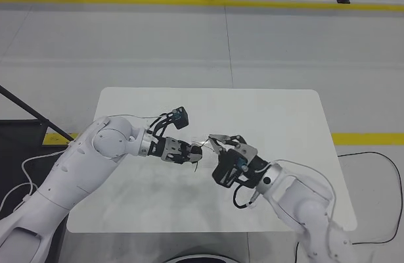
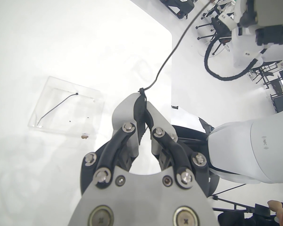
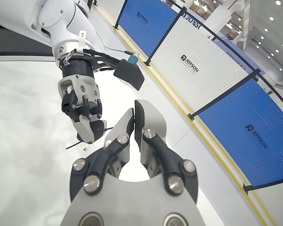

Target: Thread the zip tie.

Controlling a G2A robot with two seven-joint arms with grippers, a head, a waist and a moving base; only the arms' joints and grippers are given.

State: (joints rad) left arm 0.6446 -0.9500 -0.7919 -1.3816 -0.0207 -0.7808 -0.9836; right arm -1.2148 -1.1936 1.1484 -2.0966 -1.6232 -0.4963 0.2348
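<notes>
The zip tie is held above the tabletop, pinched just behind its head by the fingers of the left gripper. Its strap arcs toward the right gripper, whose fingers are pressed together. The springy strap could bow aside, miss the head's slot, or slip free.

Top camera looks down over the whole counter. Wrist cameras sit close behind left fingers and right fingers, each facing the other pair mid-counter.
</notes>
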